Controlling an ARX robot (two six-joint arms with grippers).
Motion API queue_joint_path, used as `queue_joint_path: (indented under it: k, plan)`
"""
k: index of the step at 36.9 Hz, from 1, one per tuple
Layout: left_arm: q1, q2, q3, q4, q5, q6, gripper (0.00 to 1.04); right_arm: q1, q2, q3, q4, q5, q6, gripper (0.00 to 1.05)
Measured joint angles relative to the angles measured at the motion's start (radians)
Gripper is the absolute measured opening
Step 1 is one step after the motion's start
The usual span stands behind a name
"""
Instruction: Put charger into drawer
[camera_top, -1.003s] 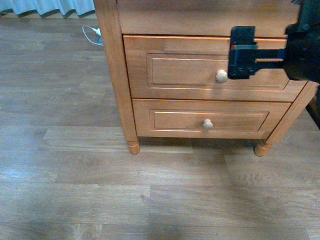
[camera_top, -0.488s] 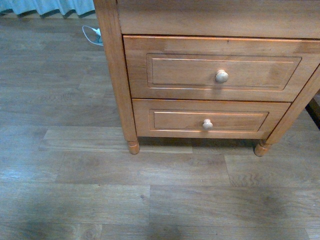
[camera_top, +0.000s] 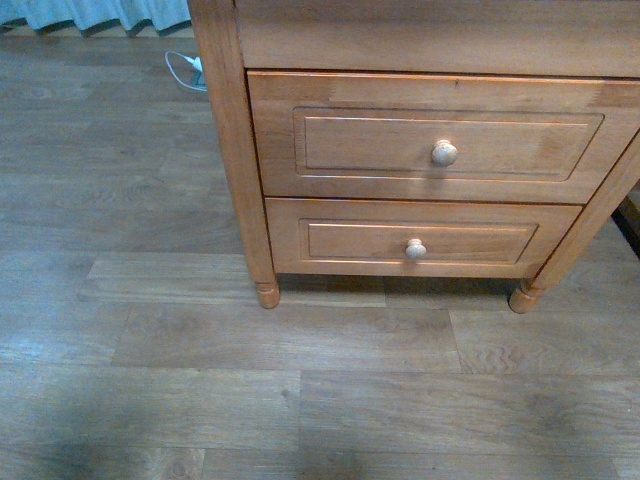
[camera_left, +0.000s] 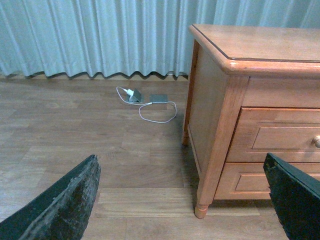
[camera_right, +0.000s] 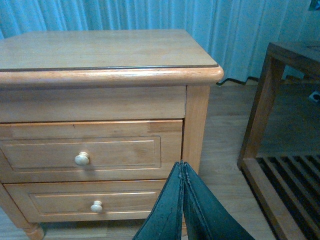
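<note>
The drawer (camera_top: 440, 135), the taller upper one of a honey-brown nightstand, is closed, with its round pale knob (camera_top: 444, 153) showing. It also shows in the left wrist view (camera_left: 280, 137) and the right wrist view (camera_right: 80, 150). The charger shows in the left wrist view and the front view. My left gripper (camera_left: 182, 200) is open and empty, above the floor beside the nightstand's left front leg. My right gripper (camera_right: 181, 164) is shut with nothing between the fingers, in front of the nightstand's right front post. Neither gripper shows in the front view.
The shorter lower drawer (camera_top: 415, 240) is closed. The charger's white cord with a pale plug (camera_left: 132, 95) lies on the wooden floor by the curtain (camera_left: 100, 35), left of the nightstand. A dark slatted wooden rack (camera_right: 280, 165) stands to the nightstand's right.
One second ago my right gripper was in front of the upper drawer next to its knob in the front view. It has since left that view. The drawer stays closed.
</note>
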Motion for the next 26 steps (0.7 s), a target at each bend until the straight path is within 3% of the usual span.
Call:
queue_joint_path:
  k: [26]
  plan:
    - [0.000,0.000,0.000,0.000,0.000,0.000,0.98,-0.004,-0.374,-0.005,-0.351,-0.008,0.001,0.01]
